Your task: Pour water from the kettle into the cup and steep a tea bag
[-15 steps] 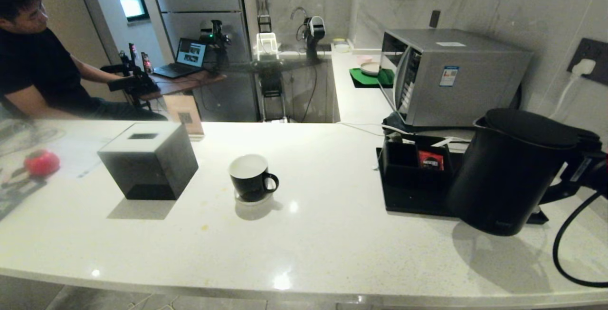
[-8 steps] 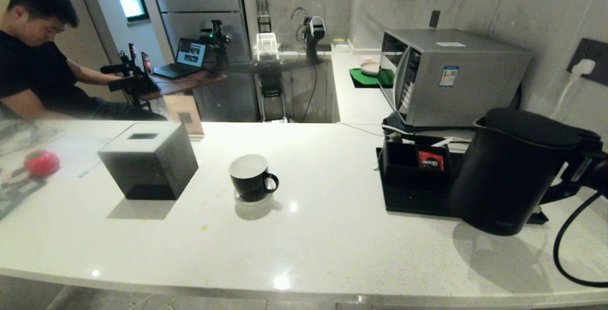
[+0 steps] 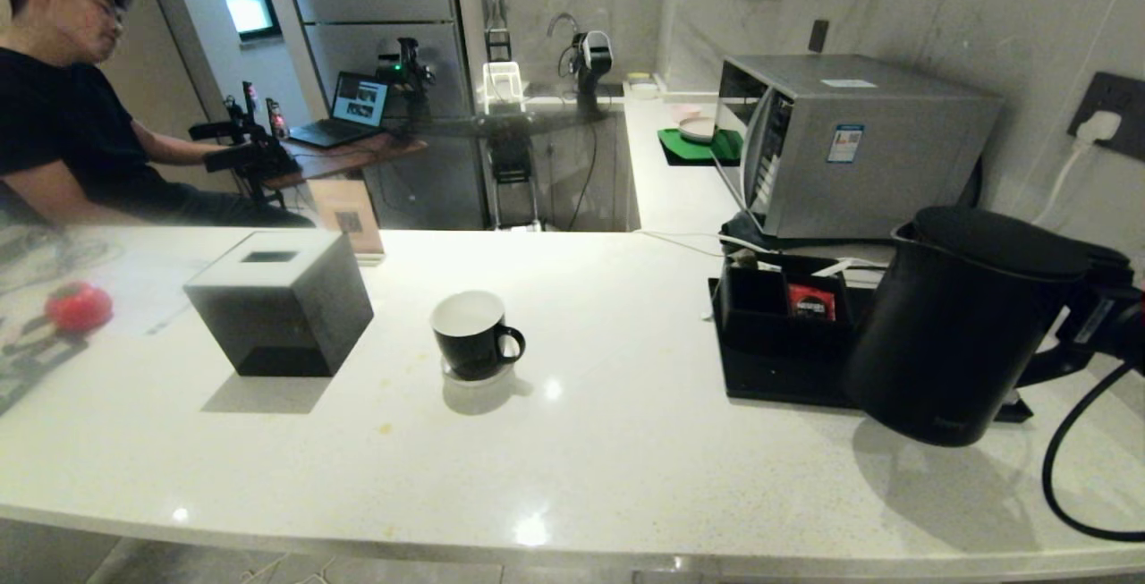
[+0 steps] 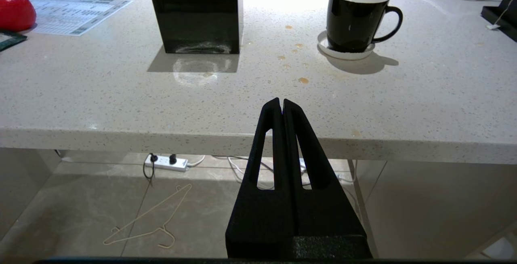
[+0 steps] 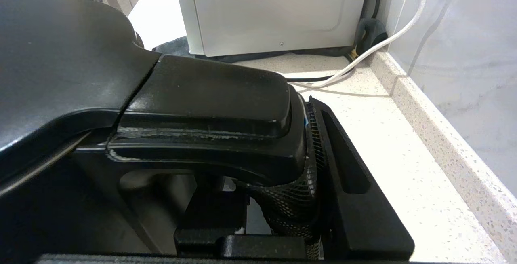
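Note:
The black kettle [image 3: 966, 325] stands tilted a little at the front right corner of the black tray [image 3: 769, 383]. My right gripper [image 3: 1105, 320] is shut on its handle [image 5: 210, 106] from the right; one finger [image 5: 355, 175] presses its mesh pad against the handle. I cannot tell whether the kettle's base touches the counter. The black cup [image 3: 472, 334] with white inside stands on its saucer [image 4: 347, 53] mid-counter, handle to the right. No water shows. I cannot make out the tea bag. My left gripper [image 4: 282, 102] is shut, empty, before the counter's front edge.
A black cube box [image 3: 282, 302] sits left of the cup. The tray's organizer holds a red packet [image 3: 811, 302]. A microwave [image 3: 850, 141] stands behind it. A black cable [image 3: 1060, 468] loops at the right. A red object [image 3: 79, 307] and papers lie far left; a person sits beyond.
The person at the back left has raised and turned the head. The kettle, the cup and both arms have kept still.

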